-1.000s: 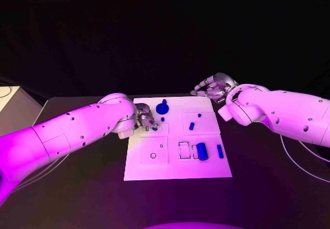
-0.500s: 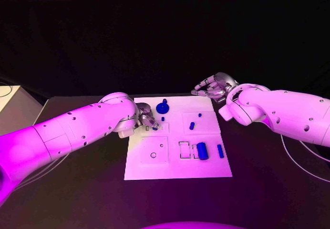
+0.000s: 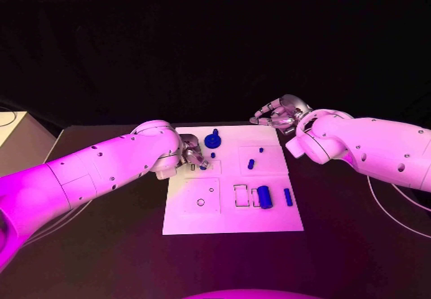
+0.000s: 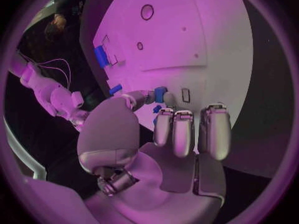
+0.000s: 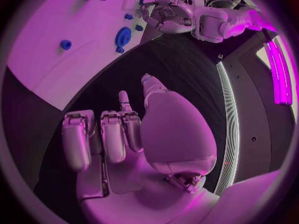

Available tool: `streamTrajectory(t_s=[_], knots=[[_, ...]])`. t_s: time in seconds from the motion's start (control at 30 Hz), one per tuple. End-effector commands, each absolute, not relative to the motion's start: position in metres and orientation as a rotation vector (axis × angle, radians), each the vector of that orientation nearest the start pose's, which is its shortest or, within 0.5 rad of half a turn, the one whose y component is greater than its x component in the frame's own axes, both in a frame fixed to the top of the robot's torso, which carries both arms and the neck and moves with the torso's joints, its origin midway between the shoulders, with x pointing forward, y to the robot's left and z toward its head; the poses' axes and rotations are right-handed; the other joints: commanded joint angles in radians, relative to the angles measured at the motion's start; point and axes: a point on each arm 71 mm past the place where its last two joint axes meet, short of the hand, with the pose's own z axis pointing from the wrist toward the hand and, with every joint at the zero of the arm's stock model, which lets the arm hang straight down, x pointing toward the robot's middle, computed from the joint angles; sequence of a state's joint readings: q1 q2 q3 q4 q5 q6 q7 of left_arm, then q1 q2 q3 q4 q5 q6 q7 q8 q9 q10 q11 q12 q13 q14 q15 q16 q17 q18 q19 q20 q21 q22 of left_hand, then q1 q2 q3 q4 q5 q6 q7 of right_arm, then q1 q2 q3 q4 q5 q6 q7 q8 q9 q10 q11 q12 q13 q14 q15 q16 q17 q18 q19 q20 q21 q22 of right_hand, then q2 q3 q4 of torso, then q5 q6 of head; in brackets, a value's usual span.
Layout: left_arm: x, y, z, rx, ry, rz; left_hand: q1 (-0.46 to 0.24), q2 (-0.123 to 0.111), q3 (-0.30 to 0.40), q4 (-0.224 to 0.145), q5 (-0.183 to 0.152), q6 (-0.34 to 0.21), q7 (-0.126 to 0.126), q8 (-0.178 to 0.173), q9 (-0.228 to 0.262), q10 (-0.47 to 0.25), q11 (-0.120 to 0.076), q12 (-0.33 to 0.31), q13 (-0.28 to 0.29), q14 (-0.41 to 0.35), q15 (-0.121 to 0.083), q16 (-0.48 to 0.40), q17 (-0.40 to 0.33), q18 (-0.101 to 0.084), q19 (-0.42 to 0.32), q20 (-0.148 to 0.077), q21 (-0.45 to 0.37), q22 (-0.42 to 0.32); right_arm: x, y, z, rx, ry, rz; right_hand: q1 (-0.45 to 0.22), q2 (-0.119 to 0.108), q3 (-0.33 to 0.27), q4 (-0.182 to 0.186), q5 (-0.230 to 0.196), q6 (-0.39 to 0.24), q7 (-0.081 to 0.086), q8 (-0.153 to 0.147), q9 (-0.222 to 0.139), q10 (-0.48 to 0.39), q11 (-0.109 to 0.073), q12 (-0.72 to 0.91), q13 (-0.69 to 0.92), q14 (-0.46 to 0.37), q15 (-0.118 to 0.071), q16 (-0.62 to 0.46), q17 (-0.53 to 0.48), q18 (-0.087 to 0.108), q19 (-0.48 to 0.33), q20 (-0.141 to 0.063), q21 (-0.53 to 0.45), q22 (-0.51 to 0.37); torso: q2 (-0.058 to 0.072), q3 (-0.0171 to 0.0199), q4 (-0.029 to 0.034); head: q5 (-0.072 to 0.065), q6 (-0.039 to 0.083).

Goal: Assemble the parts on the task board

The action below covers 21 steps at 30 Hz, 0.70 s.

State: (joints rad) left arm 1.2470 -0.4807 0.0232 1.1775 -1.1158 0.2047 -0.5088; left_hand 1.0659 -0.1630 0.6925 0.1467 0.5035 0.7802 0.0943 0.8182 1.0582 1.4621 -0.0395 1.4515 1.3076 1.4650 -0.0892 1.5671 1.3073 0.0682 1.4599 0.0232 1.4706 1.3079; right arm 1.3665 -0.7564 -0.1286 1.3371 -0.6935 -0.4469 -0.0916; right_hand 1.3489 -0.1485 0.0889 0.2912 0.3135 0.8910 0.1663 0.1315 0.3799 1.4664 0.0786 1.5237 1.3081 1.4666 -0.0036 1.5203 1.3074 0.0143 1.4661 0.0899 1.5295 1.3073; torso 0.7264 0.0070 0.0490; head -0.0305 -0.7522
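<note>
Between the fingertips of the left hand [image 4: 163,134], a small blue part [image 4: 161,94] is being pinched, just over the task board [image 3: 269,221]. Off the board's far edge, the right hand [image 3: 280,113] is hovering with fingers curled, holding nothing.

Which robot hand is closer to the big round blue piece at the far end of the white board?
The left hand. It sits over the white task board, just beside the round blue part. The right hand hovers past the board's far right corner, further from that part.
</note>
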Motion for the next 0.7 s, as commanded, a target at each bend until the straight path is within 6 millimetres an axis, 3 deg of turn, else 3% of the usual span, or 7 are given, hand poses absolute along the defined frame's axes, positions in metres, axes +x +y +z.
streamTrajectory(t_s=[0.03, 0.47, 0.5, 0.53, 0.7], knots=[[0.5329, 0.1200, -0.2200, -0.063, 2.374, -0.419, -0.013, 0.002, 0.068, -0.083, -0.005, 0.078, -0.072, -0.007, 0.003, 0.005, -0.006, 0.004, 0.062, 0.106, -0.008, 0.004, 0.263, -0.019, 0.001, -0.008, 0.003, 0.013, 0.5422, -0.2299, -0.1466, 0.597, 1.627, 0.815, -0.011, -0.003, 0.005, -0.002, 0.000, -0.008, -0.001, 0.003, 0.001, 0.049, 0.001, -0.007, 0.215, 0.078, 0.002, -0.005, 0.150, -0.002, 0.089, 0.005, -0.004, 0.220, 0.000, 0.0003, -0.0004, -0.001, -0.001], [0.5340, 0.1192, -0.2211, -0.074, 2.362, -0.418, -0.027, 0.007, -0.012, -0.050, -0.037, 0.090, -0.077, -0.028, 0.014, 0.003, -0.010, 0.000, 0.060, 0.106, -0.013, 0.004, 0.263, -0.019, 0.001, -0.013, 0.001, 0.012, 0.5417, -0.2300, -0.1465, 0.596, 1.627, 0.817, -0.011, -0.003, 0.005, -0.002, 0.000, -0.008, -0.001, 0.003, 0.001, 0.049, 0.001, -0.007, 0.215, 0.078, 0.002, -0.005, 0.150, -0.002, 0.089, 0.005, -0.004, 0.220, 0.000, -0.0005, 0.0002, -0.002, -0.002], [0.5341, 0.1193, -0.2211, -0.074, 2.362, -0.417, -0.031, 0.008, -0.032, -0.040, -0.070, 0.093, -0.078, -0.031, 0.017, 0.002, -0.011, -0.001, 0.060, 0.106, -0.013, 0.004, 0.263, -0.019, 0.002, -0.013, 0.001, 0.013, 0.5417, -0.2300, -0.1465, 0.596, 1.627, 0.817, -0.011, -0.003, 0.005, -0.002, 0.000, -0.008, -0.001, 0.003, 0.001, 0.049, 0.001, -0.007, 0.215, 0.078, 0.002, -0.005, 0.150, -0.002, 0.089, 0.005, -0.004, 0.220, 0.000, -0.0004, 0.0005, -0.002, -0.002], [0.5343, 0.1197, -0.2212, -0.074, 2.360, -0.414, -0.026, 0.014, -0.050, -0.030, -0.157, 0.095, -0.079, -0.040, 0.020, 0.002, -0.011, -0.002, 0.061, 0.106, -0.014, 0.004, 0.263, -0.019, 0.002, -0.014, 0.000, 0.013, 0.5416, -0.2299, -0.1464, 0.595, 1.627, 0.818, -0.011, -0.003, 0.005, -0.002, 0.000, -0.008, -0.001, 0.003, 0.001, 0.049, 0.001, -0.007, 0.215, 0.078, 0.002, -0.005, 0.150, -0.002, 0.089, 0.005, -0.004, 0.220, 0.000, -0.0002, 0.0005, -0.002, -0.002], [0.5352, 0.1208, -0.2214, -0.070, 2.353, -0.404, -0.030, 0.005, -0.080, -0.009, -0.198, 0.099, -0.077, -0.049, 0.026, -0.001, -0.010, -0.005, 0.058, 0.106, -0.014, 0.004, 0.263, -0.019, 0.002, -0.014, 0.000, 0.014, 0.5412, -0.2293, -0.1463, 0.593, 1.627, 0.822, -0.011, -0.003, 0.006, -0.002, 0.001, -0.009, -0.001, 0.004, 0.002, 0.048, 0.001, -0.008, 0.214, 0.078, 0.002, -0.006, 0.149, -0.002, 0.089, 0.006, -0.004, 0.219, 0.000, -0.0003, 0.0006, -0.002, -0.002]])
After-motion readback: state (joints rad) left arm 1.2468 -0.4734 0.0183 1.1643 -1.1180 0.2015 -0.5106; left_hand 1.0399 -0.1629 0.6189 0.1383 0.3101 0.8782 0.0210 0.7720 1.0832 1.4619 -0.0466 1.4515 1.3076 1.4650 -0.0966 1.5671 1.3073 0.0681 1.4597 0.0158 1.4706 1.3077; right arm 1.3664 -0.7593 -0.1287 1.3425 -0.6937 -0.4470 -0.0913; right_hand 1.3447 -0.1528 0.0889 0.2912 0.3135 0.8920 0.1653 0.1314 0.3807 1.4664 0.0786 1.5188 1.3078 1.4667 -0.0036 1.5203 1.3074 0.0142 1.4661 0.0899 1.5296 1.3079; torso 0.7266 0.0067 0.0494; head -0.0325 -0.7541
